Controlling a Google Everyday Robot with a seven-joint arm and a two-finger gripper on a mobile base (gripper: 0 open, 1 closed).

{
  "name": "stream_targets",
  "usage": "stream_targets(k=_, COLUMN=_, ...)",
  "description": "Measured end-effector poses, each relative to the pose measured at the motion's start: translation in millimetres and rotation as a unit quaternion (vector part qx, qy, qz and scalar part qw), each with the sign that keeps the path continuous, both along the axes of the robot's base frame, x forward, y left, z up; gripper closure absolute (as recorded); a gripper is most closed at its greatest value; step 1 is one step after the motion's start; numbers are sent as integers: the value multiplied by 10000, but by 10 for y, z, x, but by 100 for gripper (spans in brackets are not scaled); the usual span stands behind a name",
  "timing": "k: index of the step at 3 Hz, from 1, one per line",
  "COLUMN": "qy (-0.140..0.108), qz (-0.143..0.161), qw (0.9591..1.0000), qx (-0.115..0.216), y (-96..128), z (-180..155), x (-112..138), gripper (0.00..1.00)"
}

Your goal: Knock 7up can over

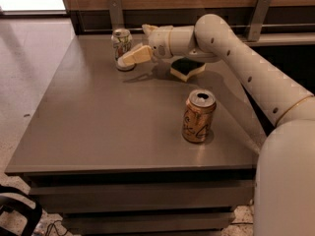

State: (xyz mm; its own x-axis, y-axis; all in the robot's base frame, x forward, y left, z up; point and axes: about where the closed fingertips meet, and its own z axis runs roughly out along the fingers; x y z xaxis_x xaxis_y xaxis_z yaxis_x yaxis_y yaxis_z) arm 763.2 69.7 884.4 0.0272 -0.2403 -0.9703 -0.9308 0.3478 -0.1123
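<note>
The 7up can (120, 44), silvery-white with a silver top, stands upright at the far left of the grey table (98, 122). My gripper (134, 44) is right beside it on its right, open. The front finger (135, 56) reaches across the can's base and looks to be touching it. The other finger (147, 29) sits behind and to the right of the can. The white arm (236, 58) comes in from the right.
An orange-gold can (198, 116) with dark script stands upright at the front right. A green and yellow sponge (187, 68) lies under the arm's wrist. A wooden wall with metal brackets (116, 13) runs along the table's back edge.
</note>
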Motion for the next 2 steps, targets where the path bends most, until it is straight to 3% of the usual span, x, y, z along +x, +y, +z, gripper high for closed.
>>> stream_targets(k=1, qy=0, qz=90, qw=9999, qx=63, y=96, z=-15, x=8, gripper=0)
stream_targets(k=2, qy=-30, qz=152, qw=9998, qx=100, y=166, z=-21, x=14, gripper=18)
